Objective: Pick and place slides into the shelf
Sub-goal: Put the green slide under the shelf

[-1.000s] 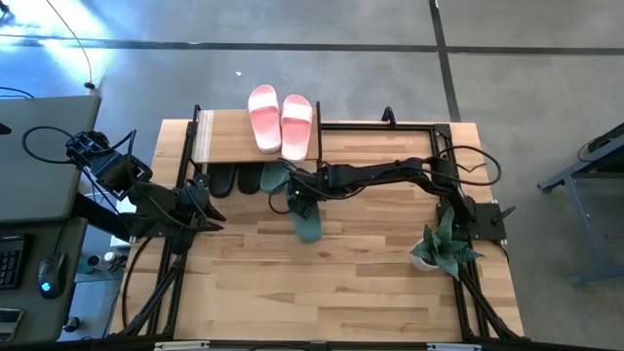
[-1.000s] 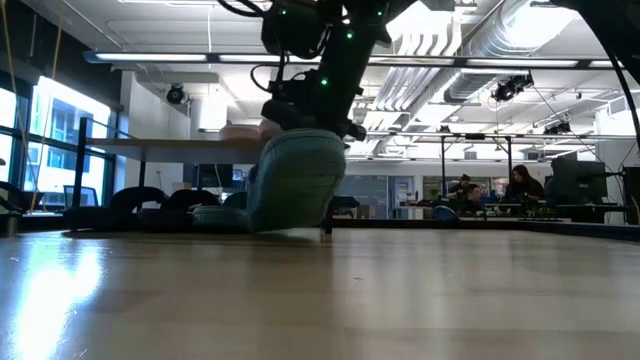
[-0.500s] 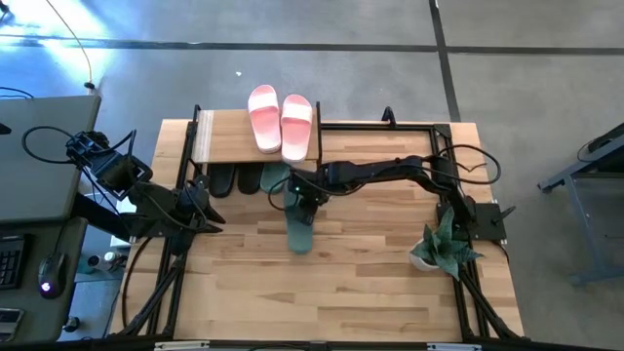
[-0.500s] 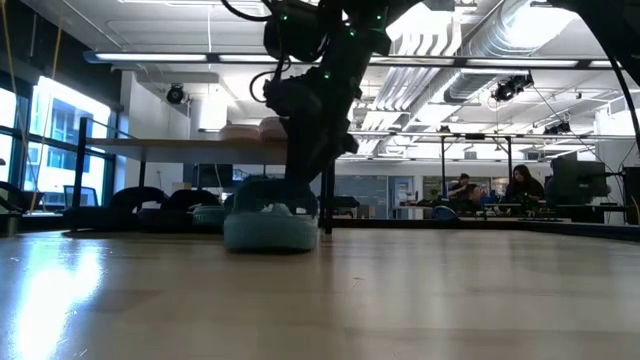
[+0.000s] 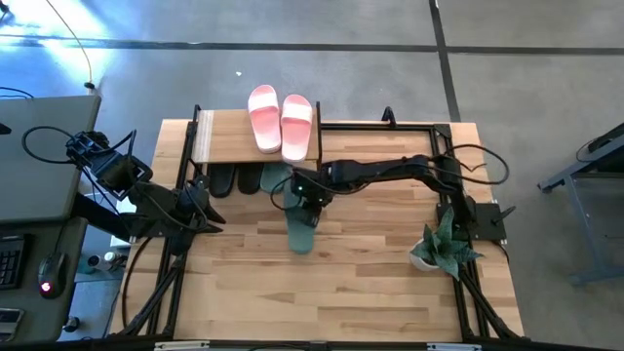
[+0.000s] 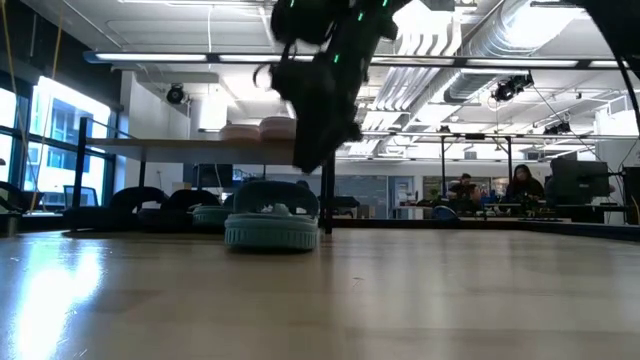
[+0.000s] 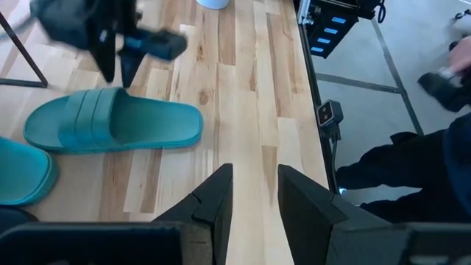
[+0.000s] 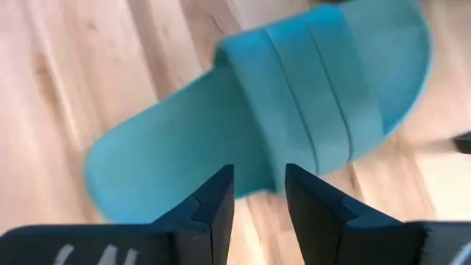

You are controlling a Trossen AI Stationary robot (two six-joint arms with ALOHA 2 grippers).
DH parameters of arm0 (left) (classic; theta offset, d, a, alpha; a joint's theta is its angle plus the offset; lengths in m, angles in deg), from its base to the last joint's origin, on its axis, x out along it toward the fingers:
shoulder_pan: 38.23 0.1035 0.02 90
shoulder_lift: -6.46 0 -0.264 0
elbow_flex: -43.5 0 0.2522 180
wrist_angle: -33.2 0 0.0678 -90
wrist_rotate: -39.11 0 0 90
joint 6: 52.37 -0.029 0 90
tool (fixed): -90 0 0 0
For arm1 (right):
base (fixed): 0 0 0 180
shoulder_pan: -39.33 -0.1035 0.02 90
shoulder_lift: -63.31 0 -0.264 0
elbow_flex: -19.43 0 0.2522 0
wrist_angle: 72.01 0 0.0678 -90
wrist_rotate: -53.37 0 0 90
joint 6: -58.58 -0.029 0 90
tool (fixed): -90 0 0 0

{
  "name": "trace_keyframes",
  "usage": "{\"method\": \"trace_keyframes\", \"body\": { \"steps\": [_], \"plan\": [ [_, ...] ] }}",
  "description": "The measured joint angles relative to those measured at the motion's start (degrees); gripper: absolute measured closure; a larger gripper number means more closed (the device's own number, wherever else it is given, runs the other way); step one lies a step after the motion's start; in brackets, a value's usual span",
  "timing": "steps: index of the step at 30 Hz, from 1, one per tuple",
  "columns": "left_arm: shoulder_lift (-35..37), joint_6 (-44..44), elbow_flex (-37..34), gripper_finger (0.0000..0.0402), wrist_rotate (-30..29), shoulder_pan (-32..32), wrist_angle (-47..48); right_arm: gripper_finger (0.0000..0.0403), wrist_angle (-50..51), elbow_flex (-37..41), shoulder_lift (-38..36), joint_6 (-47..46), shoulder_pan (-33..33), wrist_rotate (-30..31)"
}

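Observation:
One sage green slide [image 5: 299,232] [image 8: 280,110] lies flat on its sole on the tabletop in front of the shelf [image 5: 229,136]. My right gripper [image 5: 308,200] [image 8: 257,191] hangs open just above its strap end, pointing steeply down, and touches nothing. The other green slide [image 5: 275,177] and the black pair [image 5: 234,180] lie under the shelf's top board. The pink pair [image 5: 281,122] rests on that board. My left gripper [image 7: 254,195] waits open and empty at the table's left.
A potted plant [image 5: 441,249] stands near the table's right edge. The shelf's black tube frame [image 6: 326,200] rises close behind the loose slide. A person's dark sleeve [image 7: 412,162] shows beyond the table's edge. Bare wood [image 5: 370,283] stretches across the near half.
The green slide, which stood tipped up on its edge at my right gripper, has come down flat on its sole, its length toward the near edge. My right gripper has turned at the wrist and drawn up off the strap.

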Motion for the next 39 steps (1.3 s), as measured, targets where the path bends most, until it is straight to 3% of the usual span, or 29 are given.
{"method": "trace_keyframes", "body": {
  "steps": [6,10,15,21,25,30,39],
  "plan": [
    [0.0,0.2,0.0,0.0307,0.0,0.0,0.0,0.0293,1.4,0.0,-6.9,-3.3,-4.6,3.0],
    [0.0,0.2,0.0,0.0307,0.0,0.0,0.0,0.0323,1.1,0.0,-10.3,-3.9,-10.5,2.8],
    [0.0,0.2,0.0,0.0307,0.0,0.0,0.1,0.0395,2.5,0.0,-10.7,-5.5,-19.0,6.0],
    [0.0,-0.8,0.0,0.0307,0.0,0.0,0.1,0.0397,2.0,0.0,-7.3,-10.7,-26.2,12.1],
    [0.0,-1.0,0.0,0.0307,-0.1,0.0,0.1,0.0401,-5.2,0.0,-2.1,-11.1,-26.3,12.8],
    [0.0,-1.0,0.0,0.0307,-0.2,0.0,0.1,0.0403,-14.6,0.0,4.7,-10.7,-24.3,9.3],
    [0.0,-1.1,0.0,0.0307,-0.2,0.0,0.1,0.0403,-15.5,0.0,10.5,-13.6,-22.6,14.5]
  ]
}}
